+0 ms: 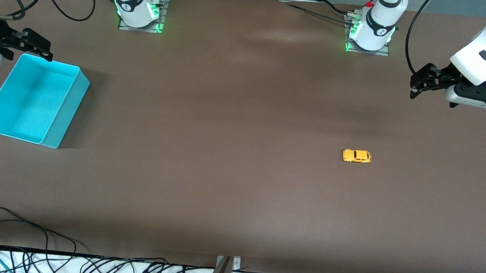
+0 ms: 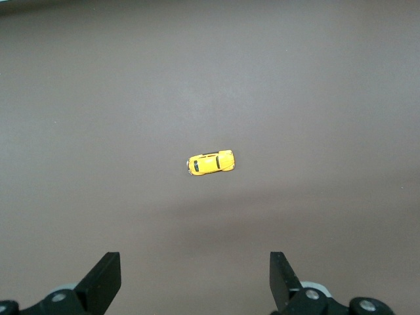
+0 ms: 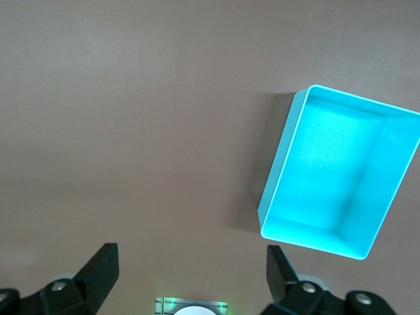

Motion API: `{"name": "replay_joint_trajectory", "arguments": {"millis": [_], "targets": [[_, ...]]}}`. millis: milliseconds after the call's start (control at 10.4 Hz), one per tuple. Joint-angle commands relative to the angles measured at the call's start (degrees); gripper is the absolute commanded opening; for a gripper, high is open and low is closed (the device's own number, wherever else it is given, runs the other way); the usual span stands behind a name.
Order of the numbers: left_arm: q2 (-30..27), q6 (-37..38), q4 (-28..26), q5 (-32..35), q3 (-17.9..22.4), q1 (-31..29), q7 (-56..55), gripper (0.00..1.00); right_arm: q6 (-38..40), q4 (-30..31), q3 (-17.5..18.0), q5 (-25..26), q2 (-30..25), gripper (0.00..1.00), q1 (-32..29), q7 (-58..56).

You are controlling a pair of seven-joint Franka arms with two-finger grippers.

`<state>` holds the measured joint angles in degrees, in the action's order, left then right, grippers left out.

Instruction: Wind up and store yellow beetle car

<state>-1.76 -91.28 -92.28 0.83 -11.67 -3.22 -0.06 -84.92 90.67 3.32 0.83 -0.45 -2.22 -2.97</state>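
The yellow beetle car sits on its wheels on the bare brown surface, right of centre in the front view, toward the left arm's end. It lies lengthwise across the frame and nothing touches it. In the left wrist view the same car shows at mid-frame, well ahead of the two dark fingertips at the bottom edge.

The left gripper hangs at the upper right of the front view, over the surface near that edge, released with its jaws spread wide and holding nothing. The right gripper hangs at the upper left, over the upper corner of the turquoise bin, likewise released and empty; this arm waits. The bin lies at the left of the frame, well apart from the car, and looks empty inside in the right wrist view.

Judging by this, no step has begun: the car is neither wound nor stored. The next move likely falls to the left arm, which is closer. It calls for lowering over the car and lining the jaws across the narrow body, a fine grasp given how tiny the toy is, so it can be drawn backward along the surface to wind it.
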Motion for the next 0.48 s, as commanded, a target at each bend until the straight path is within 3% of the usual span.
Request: {"name": "replay_joint_trajectory", "arguments": {"millis": [0, 384], "targets": [[-0.3, 0.7, 0.8, -1.4, 0.0, -0.2, -0.6, 1.0, 0.4, 0.6, 0.2, -0.2, -0.7, 1.0, -0.3, 1.6], [-0.3, 0.7, 0.8, -1.4, 0.0, -0.2, -0.5, 1.0, 0.5, -0.1, 0.4, -0.3, -0.3, 1.0, -0.2, 1.8]]}}
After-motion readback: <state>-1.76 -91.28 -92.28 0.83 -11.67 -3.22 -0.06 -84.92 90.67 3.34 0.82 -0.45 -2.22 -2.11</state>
